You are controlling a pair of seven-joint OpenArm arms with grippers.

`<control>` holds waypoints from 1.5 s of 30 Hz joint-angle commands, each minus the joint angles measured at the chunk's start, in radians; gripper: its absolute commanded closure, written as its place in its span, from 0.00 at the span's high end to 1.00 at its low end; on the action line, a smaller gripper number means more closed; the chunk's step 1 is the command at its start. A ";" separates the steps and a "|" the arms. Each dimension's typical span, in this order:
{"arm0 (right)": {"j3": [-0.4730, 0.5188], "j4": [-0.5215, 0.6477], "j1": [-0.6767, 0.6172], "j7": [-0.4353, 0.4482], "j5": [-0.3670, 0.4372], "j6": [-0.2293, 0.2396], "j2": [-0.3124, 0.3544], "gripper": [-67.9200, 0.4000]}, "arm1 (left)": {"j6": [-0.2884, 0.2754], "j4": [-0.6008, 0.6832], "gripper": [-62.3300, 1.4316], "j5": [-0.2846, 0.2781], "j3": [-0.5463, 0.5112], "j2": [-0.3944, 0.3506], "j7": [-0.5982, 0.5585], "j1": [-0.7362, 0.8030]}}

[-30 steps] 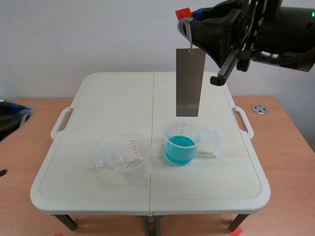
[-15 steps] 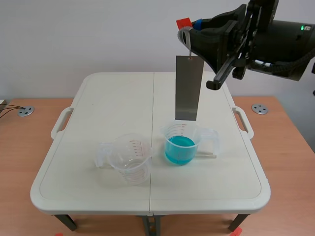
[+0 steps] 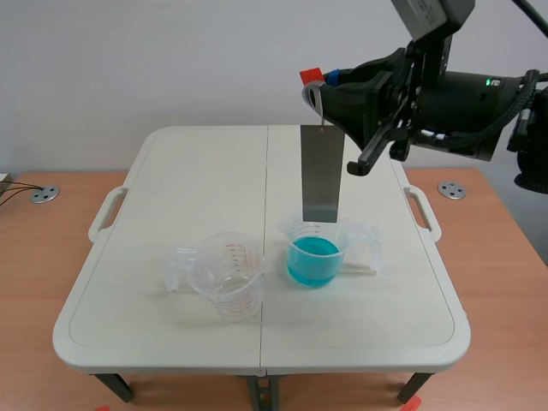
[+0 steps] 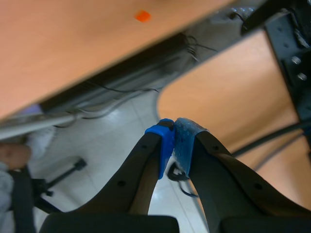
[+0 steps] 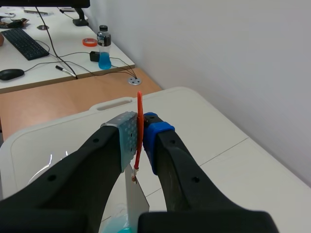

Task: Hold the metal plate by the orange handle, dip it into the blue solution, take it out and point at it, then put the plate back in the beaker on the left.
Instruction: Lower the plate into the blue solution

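The left arm, seen at the scene view's edge a second ago, is now out of it. The left end effector (image 4: 175, 141), pads pressed together on nothing, hangs over floor and cables, away from the desk (image 3: 197, 171). The metal plate (image 3: 322, 175) hangs upright, lower than before, with its bottom edge level with the rim of the beaker of blue solution (image 3: 313, 257); whether it has entered cannot be made out. The right end effector (image 5: 141, 133) pinches the orange handle (image 5: 139, 103) between its pads. The empty beaker (image 3: 227, 278) stands just beside the blue one.
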 commanded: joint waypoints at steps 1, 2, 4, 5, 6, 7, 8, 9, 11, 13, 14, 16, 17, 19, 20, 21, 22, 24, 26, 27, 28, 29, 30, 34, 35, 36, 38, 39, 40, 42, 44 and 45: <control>-0.001 -0.001 0.025 0.023 -0.008 0.007 -0.013 0.02 | -0.002 0.006 0.05 -0.003 0.019 0.003 -0.010 0.000; -0.003 -0.010 0.025 0.023 -0.020 0.007 -0.018 0.02 | -0.002 -0.003 0.05 -0.003 0.036 0.006 -0.010 0.000; -0.009 -0.029 0.025 0.026 -0.044 0.007 -0.031 0.02 | -0.002 -0.021 0.05 -0.003 0.071 0.008 -0.008 -0.003; -0.010 -0.036 0.024 0.027 -0.055 0.007 -0.037 0.02 | -0.003 -0.031 0.05 -0.003 0.087 0.008 -0.008 -0.007; -0.010 -0.046 0.024 0.027 -0.065 0.007 -0.044 0.02 | -0.002 -0.043 0.05 -0.003 0.102 0.008 -0.006 -0.012; -0.010 -0.055 0.024 0.027 -0.074 0.007 -0.050 0.02 | -0.002 -0.055 0.05 -0.003 0.115 0.008 -0.006 -0.016; -0.010 -0.064 0.024 0.032 -0.079 0.007 -0.053 0.02 | -0.003 -0.066 0.05 -0.003 0.126 0.008 -0.006 -0.024; -0.010 -0.072 0.024 0.035 -0.079 0.007 -0.053 0.02 | -0.002 -0.078 0.05 -0.003 0.137 0.008 -0.006 -0.032; -0.010 -0.093 0.025 0.045 -0.079 0.007 -0.055 0.02 | -0.002 -0.101 0.05 -0.003 0.156 0.008 -0.006 -0.051; -0.010 -0.115 0.025 0.053 -0.082 0.007 -0.061 0.02 | -0.003 -0.124 0.05 -0.003 0.169 0.008 -0.006 -0.072; -0.010 -0.127 0.025 0.056 -0.088 0.007 -0.064 0.02 | -0.002 -0.134 0.05 -0.003 0.174 0.008 -0.005 -0.080; -0.010 -0.148 0.025 0.057 -0.091 0.007 -0.074 0.02 | -0.002 -0.149 0.05 -0.003 0.181 0.008 -0.002 -0.093; -0.010 -0.158 0.025 0.059 -0.096 0.007 -0.079 0.02 | -0.002 -0.155 0.05 -0.003 0.184 0.007 -0.002 -0.097; -0.010 -0.177 0.025 0.063 -0.113 0.007 -0.090 0.02 | -0.003 -0.159 0.05 -0.003 0.185 0.008 -0.002 -0.100; -0.010 -0.185 0.025 0.064 -0.120 0.007 -0.095 0.02 | -0.003 -0.163 0.05 -0.003 0.185 0.008 -0.002 -0.100; -0.010 -0.192 0.025 0.067 -0.132 0.007 -0.099 0.02 | -0.003 -0.164 0.05 -0.003 0.185 0.008 -0.002 -0.100; -0.010 -0.198 0.025 0.068 -0.141 0.007 -0.102 0.02 | -0.003 -0.164 0.05 -0.003 0.185 0.008 -0.002 -0.100; -0.010 -0.210 0.025 0.082 -0.160 0.007 -0.106 0.02 | -0.003 -0.164 0.05 -0.003 0.185 0.008 0.000 -0.100; -0.010 -0.220 0.025 0.087 -0.167 0.007 -0.111 0.02 | -0.003 -0.164 0.05 -0.003 0.185 0.008 0.002 -0.100; -0.010 -0.224 0.025 0.091 -0.177 0.007 -0.114 0.02 | -0.003 -0.164 0.05 -0.003 0.185 0.008 0.002 -0.100; -0.010 -0.227 0.025 0.093 -0.187 0.007 -0.116 0.02 | -0.003 -0.164 0.05 -0.003 0.185 0.008 0.002 -0.100; -0.010 -0.230 0.025 0.093 -0.196 0.007 -0.119 0.02 | -0.003 -0.164 0.05 -0.003 0.185 0.008 0.002 -0.100; -0.010 -0.232 0.025 0.093 -0.206 0.007 -0.122 0.02 | -0.003 -0.164 0.05 -0.003 0.185 0.008 0.002 -0.100; -0.010 -0.244 0.024 0.093 -0.228 0.007 -0.130 0.02 | -0.003 -0.164 0.05 -0.003 0.185 0.008 0.002 -0.100; -0.011 -0.244 0.024 0.093 -0.233 0.007 -0.130 0.02 | -0.003 -0.164 0.05 -0.003 0.185 0.008 0.002 -0.100; -0.011 -0.244 0.024 0.093 -0.237 0.007 -0.130 0.02 | -0.003 -0.164 0.05 -0.003 0.185 0.008 0.002 -0.100; -0.015 -0.244 0.024 0.093 -0.240 0.007 -0.130 0.02 | -0.003 -0.164 0.05 -0.003 0.185 0.008 0.002 -0.100; -0.016 -0.244 0.024 0.093 -0.246 0.007 -0.130 0.02 | -0.003 -0.164 0.05 -0.003 0.185 0.008 0.002 -0.100; -0.016 -0.244 0.024 0.093 -0.253 0.007 -0.131 0.02 | -0.003 -0.164 0.05 -0.003 0.185 0.008 0.002 -0.100; -0.016 -0.244 0.023 0.093 -0.267 0.007 -0.132 0.02 | -0.003 -0.164 0.05 -0.003 0.185 0.008 0.002 -0.100; -0.016 -0.244 0.022 0.092 -0.272 0.007 -0.132 0.02 | -0.003 -0.164 0.05 -0.003 0.185 0.008 0.002 -0.100; -0.016 -0.244 0.022 0.092 -0.276 0.007 -0.132 0.02 | -0.003 -0.164 0.05 -0.003 0.185 0.008 0.002 -0.100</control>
